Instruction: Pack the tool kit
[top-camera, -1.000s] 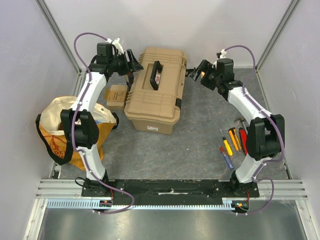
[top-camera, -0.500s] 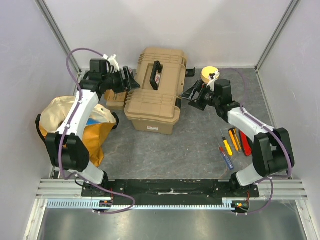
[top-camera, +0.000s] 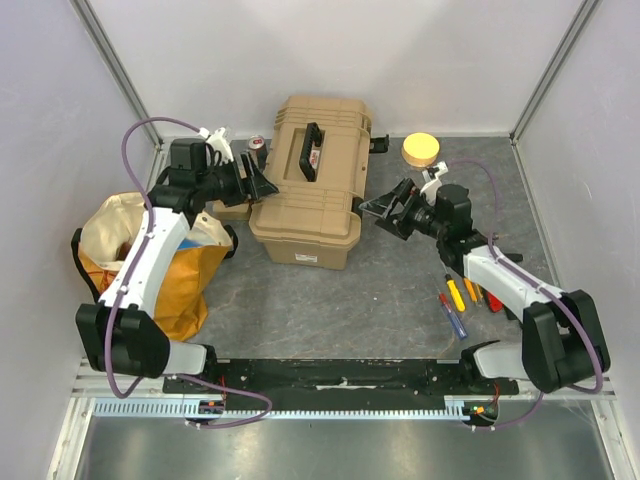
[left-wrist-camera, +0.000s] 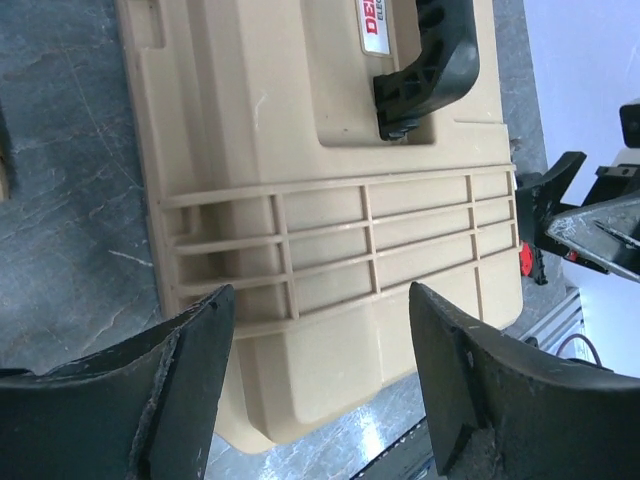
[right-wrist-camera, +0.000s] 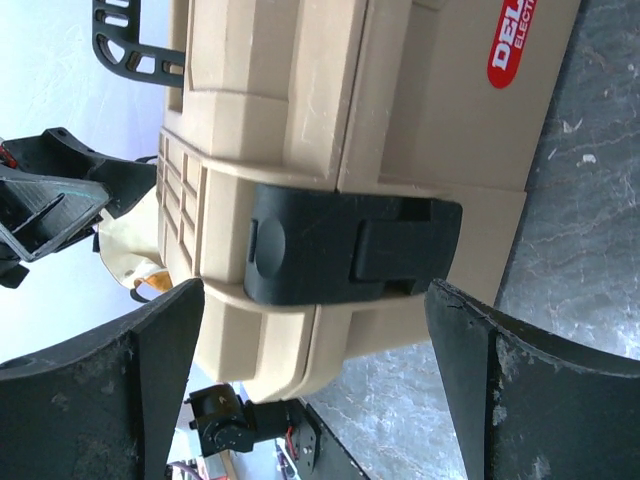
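Note:
The tan toolbox (top-camera: 310, 195) stands shut at the table's middle back, black handle (top-camera: 311, 150) on top. My left gripper (top-camera: 256, 184) hovers open at the box's left side, and the lid's ribbed end (left-wrist-camera: 340, 230) shows between its open jaws. My right gripper (top-camera: 384, 212) stands open just off the box's right side, facing a closed black latch (right-wrist-camera: 350, 250). Neither gripper (left-wrist-camera: 320, 300) (right-wrist-camera: 315, 290) holds anything. Small screwdrivers lie at the right: yellow-handled (top-camera: 455, 294), red-handled (top-camera: 491, 301), blue-handled (top-camera: 453, 319).
A yellow-cream cloth bag (top-camera: 150, 255) stands at the left. A small cardboard box (top-camera: 232, 210) sits between the bag and the toolbox. A yellow round object (top-camera: 421, 149) and a small can (top-camera: 258, 145) lie near the back wall.
Both arms have drawn nearer. The left gripper has slid from the box's far left corner to its left side. The right gripper has moved to the right-side latch, uncovering the yellow round object.

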